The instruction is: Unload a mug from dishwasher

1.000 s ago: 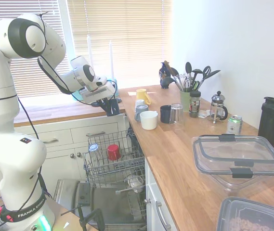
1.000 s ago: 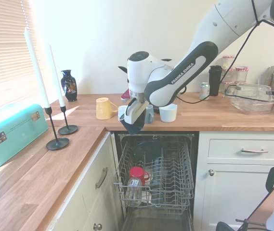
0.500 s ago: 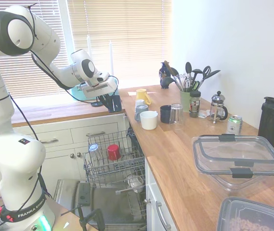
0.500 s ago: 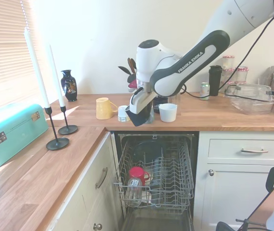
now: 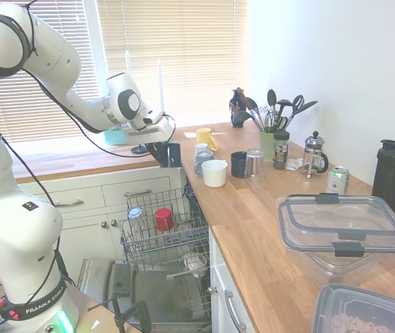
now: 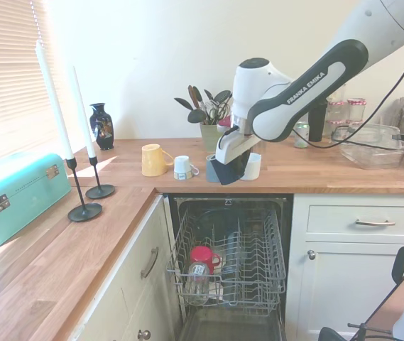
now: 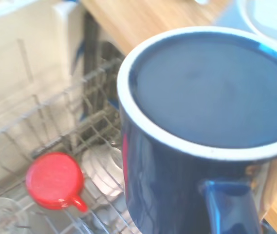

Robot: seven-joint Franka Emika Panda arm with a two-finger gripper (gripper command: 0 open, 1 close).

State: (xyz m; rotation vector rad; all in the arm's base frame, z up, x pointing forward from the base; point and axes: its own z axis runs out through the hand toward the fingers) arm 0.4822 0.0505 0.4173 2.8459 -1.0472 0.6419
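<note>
My gripper (image 5: 166, 151) (image 6: 224, 163) is shut on the dark navy mug (image 5: 173, 157) (image 6: 228, 173). It holds the mug by the wooden counter's front edge, above the open dishwasher (image 5: 152, 288). In the wrist view the mug (image 7: 201, 146) fills the frame, flat base toward the camera and handle low. Part of the counter and the wire rack (image 7: 55, 122) show past it. The grey rack (image 5: 161, 232) (image 6: 238, 263) is pulled out below and holds a red mug (image 5: 163, 219) (image 6: 202, 257) (image 7: 54, 179) and a clear glass (image 6: 196, 278).
On the counter behind the gripper stand a white mug (image 5: 214, 173), a grey-blue mug (image 5: 203, 161), a yellow mug (image 6: 153, 159), a small white cup (image 6: 182, 168) and a dark mug (image 5: 239, 164). Two candlesticks (image 6: 86, 206) and a teal box (image 6: 13, 199) stand along the window side.
The arm has carried the navy mug slightly up and along the counter's edge, rightward in the second exterior view. The grip has stayed shut.
</note>
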